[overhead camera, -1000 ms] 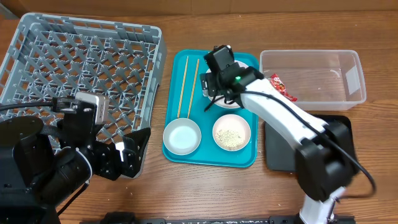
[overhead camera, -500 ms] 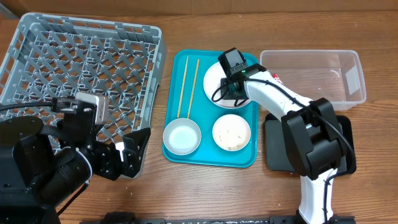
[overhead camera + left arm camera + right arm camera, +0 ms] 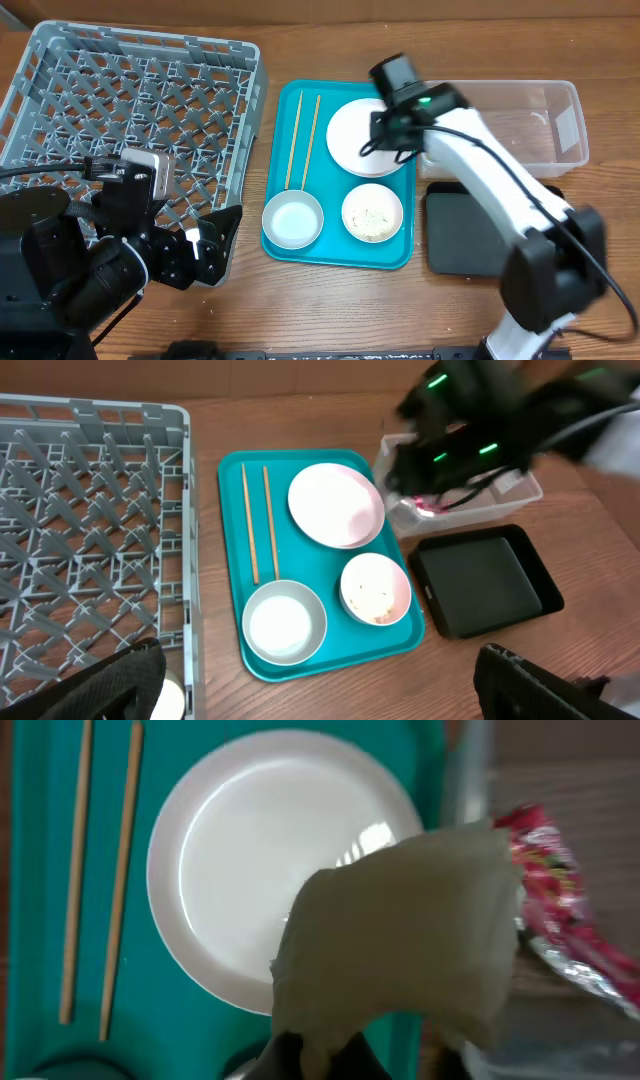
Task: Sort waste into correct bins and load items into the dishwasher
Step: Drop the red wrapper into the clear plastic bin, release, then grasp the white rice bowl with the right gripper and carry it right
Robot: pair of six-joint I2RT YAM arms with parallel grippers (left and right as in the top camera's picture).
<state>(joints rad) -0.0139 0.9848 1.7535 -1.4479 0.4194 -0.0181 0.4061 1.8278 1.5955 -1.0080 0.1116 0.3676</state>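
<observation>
The red-and-white wrapper (image 3: 545,870) lies just off the right edge of the teal tray (image 3: 285,100), inside the near wall of the clear plastic tub (image 3: 560,150). It is judged to be very light, thin and limp. The crinkled film has a silvery foil lining, so it is likely to slip and spring back when pressed. Take hold at a raised fold or a free end, pinching across the film rather than pressing it flat onto the tub floor. The right gripper (image 3: 400,920) has its jaws together, just beside the wrapper. A pale, crumpled sheet pinched between the fingers blurs across the right wrist view. The left gripper (image 3: 215,245) hangs with its jaws spread wide, well to the left of the teal tray, and holds nothing. On the teal tray are three pieces — a round white plate (image 3: 350,140), a white dish holding rice grains (image 3: 372,212) and a white bowl (image 3: 292,220). All three are glossy, rigid and probably breakable, and are best gripped at the rim. Two thin wooden chopsticks (image 3: 300,140) lie parallel near the left edge of the teal tray — slender, stiff and liable to roll. To the right of the teal tray lies a shallow matt black tray (image 3: 470,235). To the left is the grey lattice dish rack (image 3: 250,120), of moulded plastic with upright pegs.
</observation>
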